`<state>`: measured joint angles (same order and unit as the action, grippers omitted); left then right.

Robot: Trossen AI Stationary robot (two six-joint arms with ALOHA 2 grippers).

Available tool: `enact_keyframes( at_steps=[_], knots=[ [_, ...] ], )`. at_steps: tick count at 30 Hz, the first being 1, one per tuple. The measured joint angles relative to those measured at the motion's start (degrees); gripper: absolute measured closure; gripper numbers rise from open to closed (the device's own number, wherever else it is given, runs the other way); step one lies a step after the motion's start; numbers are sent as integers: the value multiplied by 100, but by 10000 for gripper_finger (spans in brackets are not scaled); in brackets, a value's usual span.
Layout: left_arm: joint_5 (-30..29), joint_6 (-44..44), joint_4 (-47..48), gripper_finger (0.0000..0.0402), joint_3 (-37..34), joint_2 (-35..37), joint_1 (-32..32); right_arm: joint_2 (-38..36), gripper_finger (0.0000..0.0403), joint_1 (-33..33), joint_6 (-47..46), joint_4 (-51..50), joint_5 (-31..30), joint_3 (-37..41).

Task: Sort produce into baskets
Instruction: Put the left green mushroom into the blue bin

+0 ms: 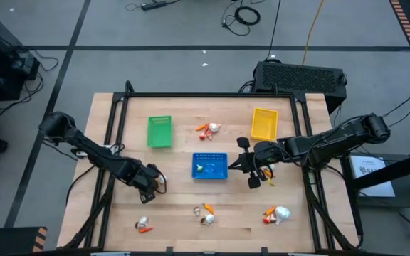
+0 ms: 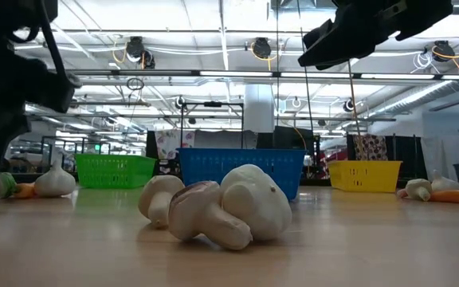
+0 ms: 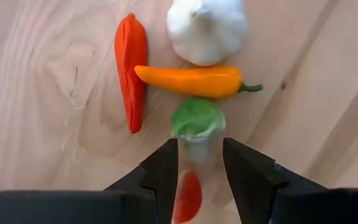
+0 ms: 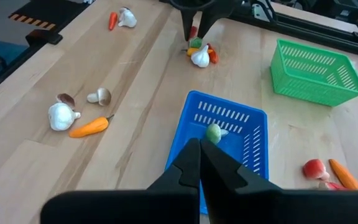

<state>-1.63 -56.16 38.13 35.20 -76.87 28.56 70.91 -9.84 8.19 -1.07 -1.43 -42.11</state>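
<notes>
While the left gripper (image 3: 201, 165) hovers with fingers spread over a cluster near the table's (image 1: 176, 213) middle-left, the green sprout (image 3: 196, 119) lies just ahead of its tips, touching the orange pepper (image 3: 194, 81) beside the red pepper (image 3: 131, 71) and garlic bulb (image 3: 205, 28). Being small, light and probably hard, smooth plastic, the sprout may squirt aside; grip across its round middle. The right gripper (image 4: 199, 165), fingers pressed together and seemingly empty, hangs by the blue basket (image 4: 252, 140), which holds one green piece (image 4: 213, 132).
</notes>
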Motion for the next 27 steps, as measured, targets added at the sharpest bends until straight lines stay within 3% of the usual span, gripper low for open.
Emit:
enact_keyframes(
  at_steps=[7, 15, 27],
  knots=[
    [7, 134, -137, 267, 28, -422, -2, 2, 403, 0, 0, 8, 2, 0],
    [7, 280, -122, 271, 23, -440, -2, 1, 403, 1, 0, 18, 1, 0],
    [42, 308, -146, 356, 15, -414, -2, 2, 403, 1, 0, 97, 2, 0]
  ],
)
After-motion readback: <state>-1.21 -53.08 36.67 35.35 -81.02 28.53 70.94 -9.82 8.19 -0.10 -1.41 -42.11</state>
